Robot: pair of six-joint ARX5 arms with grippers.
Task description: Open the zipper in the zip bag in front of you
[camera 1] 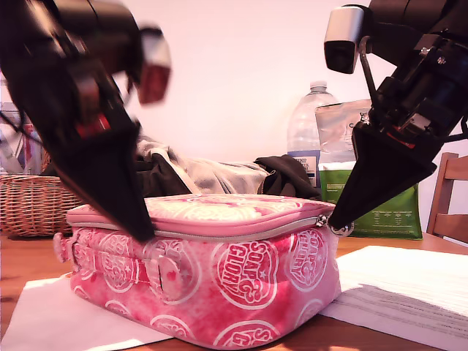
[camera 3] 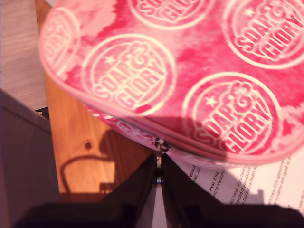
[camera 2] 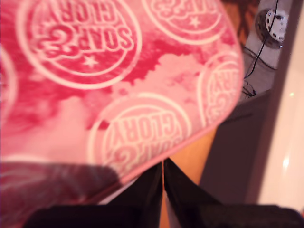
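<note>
My second pincer (camera 3: 159, 167) clenched on zipper (camera 1: 241, 234) pull at zip bag (camera 1: 219, 281) corner; zipper runs toward my first pincer (camera 2: 163, 172), clenched at bag edge

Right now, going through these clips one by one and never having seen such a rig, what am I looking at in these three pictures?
Two robot arms end in black pointed grippers. The wide picture comes from a camera standing off the arms; the other two come from cameras riding on each gripper. A pink zip bag lies on a wooden table, over white papers. My first gripper, shut, presses on the bag's rim at the exterior view's left. My second gripper, at that view's right, looks shut on the zipper pull. A basket, a bottle and a green pouch stand behind.
</note>
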